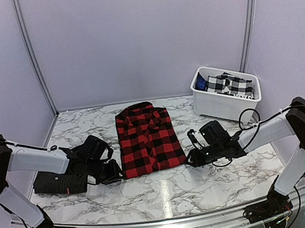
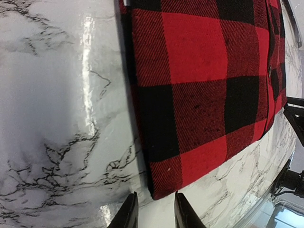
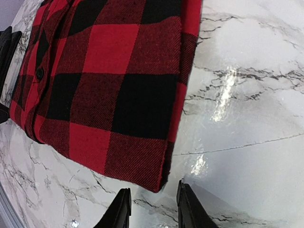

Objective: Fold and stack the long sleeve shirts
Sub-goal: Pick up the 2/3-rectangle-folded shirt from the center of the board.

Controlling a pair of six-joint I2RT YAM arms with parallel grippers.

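A red-and-black check long sleeve shirt [image 1: 147, 140] lies folded into a rectangle at the middle of the marble table, collar at the far end. My left gripper [image 1: 118, 172] rests low at its near left corner. In the left wrist view the fingers stand apart just short of that corner [image 2: 164, 187], and nothing sits between them. My right gripper [image 1: 191, 156] is at the near right corner, jaws apart and empty, the corner [image 3: 159, 183] just ahead of the tips. A black folded shirt [image 1: 57, 182] lies at the left, partly under my left arm.
A white bin [image 1: 207, 104] stands at the back right with black-and-white checked cloth [image 1: 230, 85] in it. Grey walls close the table on three sides. A metal rail [image 1: 167, 224] runs along the near edge.
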